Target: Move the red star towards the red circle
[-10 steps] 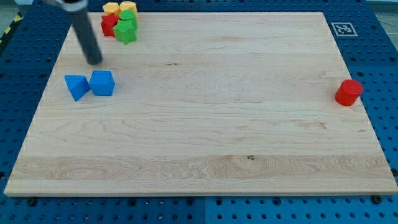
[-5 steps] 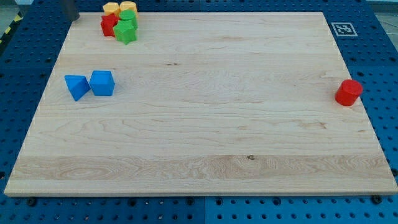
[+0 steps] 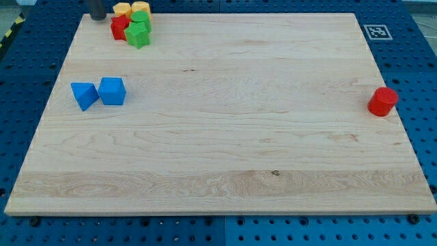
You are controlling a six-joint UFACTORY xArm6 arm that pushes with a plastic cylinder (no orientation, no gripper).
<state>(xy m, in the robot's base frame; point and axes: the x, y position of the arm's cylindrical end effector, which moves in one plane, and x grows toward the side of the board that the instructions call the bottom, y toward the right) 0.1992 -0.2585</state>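
The red star (image 3: 119, 27) sits in a tight cluster of blocks at the view's top left, with only its left part showing. The red circle (image 3: 382, 101) stands near the board's right edge, far from the star. My tip (image 3: 97, 18) is at the board's top edge, just left of the cluster and a short gap from the red star.
In the cluster, two yellow blocks (image 3: 123, 9) (image 3: 141, 7) lie above the star and two green blocks (image 3: 137, 35) (image 3: 141, 18) to its right. A blue triangle-like block (image 3: 83, 94) and a blue cube (image 3: 112, 91) sit at the left. The blue table right of the wooden board (image 3: 225, 137) has a marker tag (image 3: 376, 31).
My tip moved from above the blue blocks up to the board's top left corner, then right towards the cluster. No block has moved.
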